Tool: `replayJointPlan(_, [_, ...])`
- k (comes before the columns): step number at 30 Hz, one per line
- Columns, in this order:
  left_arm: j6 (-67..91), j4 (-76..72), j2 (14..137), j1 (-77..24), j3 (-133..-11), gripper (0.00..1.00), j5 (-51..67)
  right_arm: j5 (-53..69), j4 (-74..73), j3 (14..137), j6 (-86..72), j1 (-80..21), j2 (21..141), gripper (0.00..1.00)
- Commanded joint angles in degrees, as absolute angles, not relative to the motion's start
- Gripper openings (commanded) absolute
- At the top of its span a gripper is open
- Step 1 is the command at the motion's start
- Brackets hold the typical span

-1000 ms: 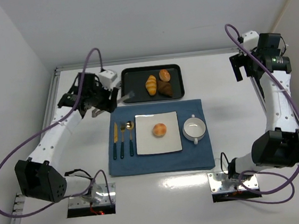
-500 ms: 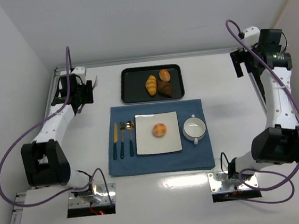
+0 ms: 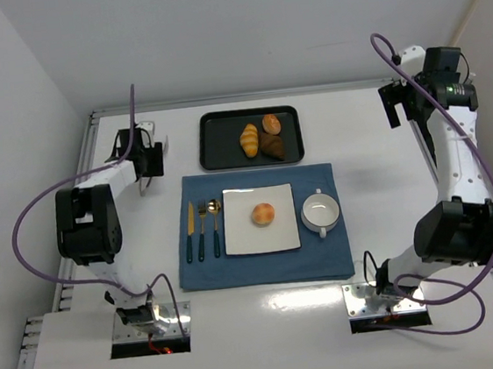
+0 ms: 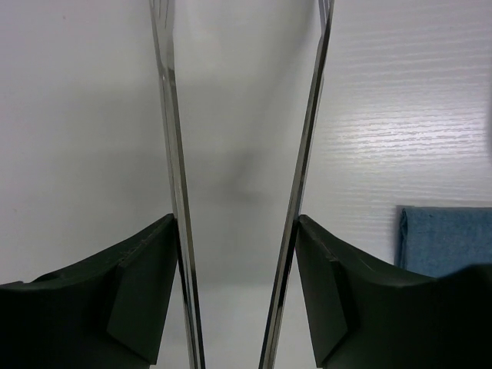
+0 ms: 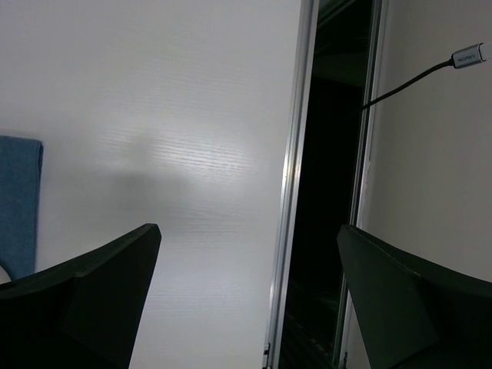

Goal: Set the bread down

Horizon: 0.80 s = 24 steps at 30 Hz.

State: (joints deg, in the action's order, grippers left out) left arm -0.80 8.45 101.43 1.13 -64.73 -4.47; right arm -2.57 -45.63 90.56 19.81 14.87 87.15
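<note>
The bread (image 3: 263, 214), a small round orange-golden bun with a paler top, lies in the middle of the white square plate (image 3: 241, 236) on the blue mat. My left gripper (image 3: 143, 163) is off to the left of the mat, over bare table, far from the bread. It is shut on metal tongs (image 3: 143, 186). In the left wrist view the tongs' two thin blades (image 4: 173, 154) run between my fingers (image 4: 237, 223) with nothing between the blades. My right gripper (image 3: 394, 109) is open and empty at the table's far right edge (image 5: 246, 231).
A black tray (image 3: 217, 152) at the back holds a yellow ridged roll (image 3: 249, 139), a dark croissant (image 3: 272, 146) and another round bun (image 3: 271, 124). On the mat (image 3: 264, 271) lie a knife, a fork and a spoon (image 3: 215, 223), with a white bowl (image 3: 320, 213) to the right of the plate.
My left arm has swung from beside the tray out to the left and folded back, carrying the tongs. The bread has stayed on the plate. The right arm has barely moved.
</note>
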Motion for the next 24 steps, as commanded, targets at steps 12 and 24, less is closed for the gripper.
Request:
replayJointPlan(12, [-0.7,8.24,111.09,1.85,-72.06,0.57,-3.87,-3.69,-44.74,91.06,20.3,14.5,88.86,1.0])
replayJointPlan(24, [1.75,10.11,113.48,2.99,-75.41,0.64,-2.2,-3.16,-44.74,89.91,20.3,14.5,88.24,1.0])
